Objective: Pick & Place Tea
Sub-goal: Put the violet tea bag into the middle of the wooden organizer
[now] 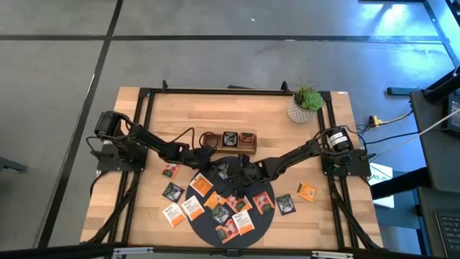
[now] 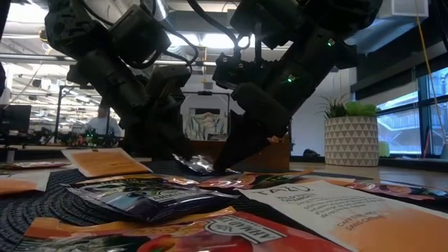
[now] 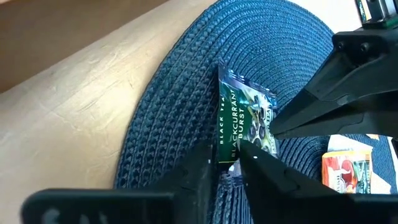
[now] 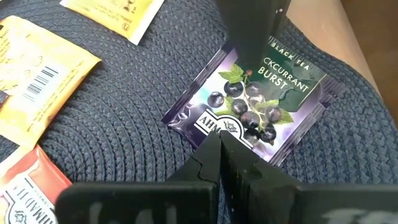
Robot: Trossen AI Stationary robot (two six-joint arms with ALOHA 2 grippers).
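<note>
A purple-black blackcurrant tea sachet (image 3: 245, 118) lies on the far part of the dark round mat (image 3: 174, 106). My left gripper (image 3: 231, 163) comes from the table's left. Its fingers stand close on either side of one edge of the sachet, with a narrow gap between them. My right gripper (image 4: 219, 140) comes from the table's right, shut, its tips on the sachet's opposite edge. In the low view the sachet (image 2: 196, 164) sits tilted between the two grippers. Several more tea sachets, orange, red, black and white, lie on the mat and on the wood around it. My left gripper has the sachet's edge (image 3: 231, 152) between its two fingers, which slant down from the table's left; I cannot tell whether they touch it. My right gripper presses its shut fingertips (image 4: 214, 144) down on the sachet's edge by the brand name (image 4: 208, 124), slanting down from the table's right. The sachet rests on the mat under them.
The brown wooden tray (image 1: 228, 140) stands just beyond the mat. A potted plant (image 1: 305, 104) is at the far right corner. Loose sachets lie on the wood left (image 1: 172, 191) and right (image 1: 307, 191) of the mat.
</note>
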